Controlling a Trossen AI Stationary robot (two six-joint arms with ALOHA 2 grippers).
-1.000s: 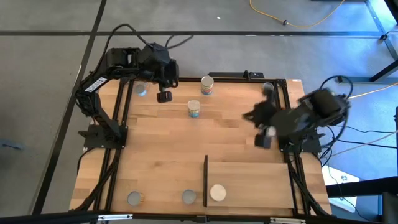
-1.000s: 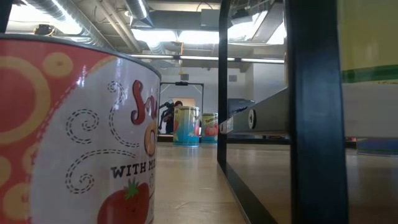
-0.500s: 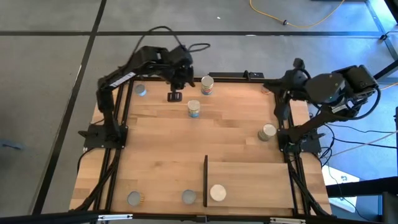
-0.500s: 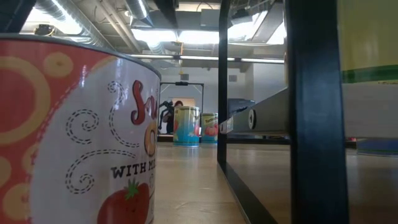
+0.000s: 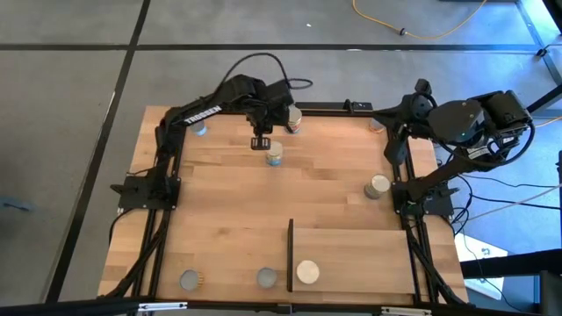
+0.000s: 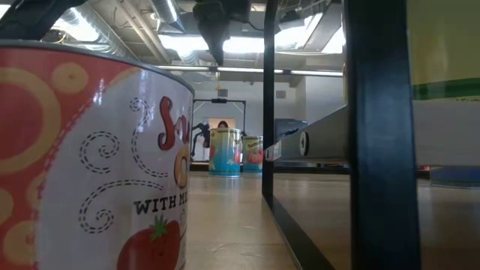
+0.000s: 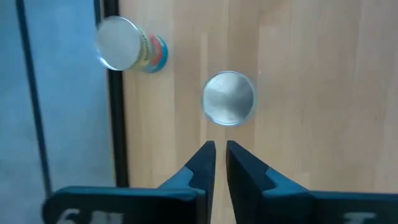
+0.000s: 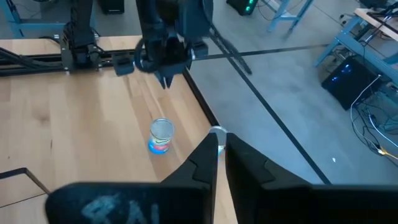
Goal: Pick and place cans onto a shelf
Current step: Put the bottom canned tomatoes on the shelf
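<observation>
High view: left gripper (image 5: 261,141) hangs just above the blue-banded can (image 5: 274,155) at the worktop's far middle; right gripper (image 5: 386,123) waits, raised, at the far right edge. The shelf (image 5: 369,254) lies near-right, one can (image 5: 307,272) on it.

Left wrist view: jaws nearly pressed together, empty; the upright can (image 7: 229,98) sits directly ahead.

Right wrist view: jaws likewise almost closed, empty.

Judgement: left arm nearer; jaws must spread before descending.

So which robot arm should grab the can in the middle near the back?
Probably the left: the left gripper hangs just above that can, fingers nearly shut. The right gripper is off at the table's far right corner.
</observation>
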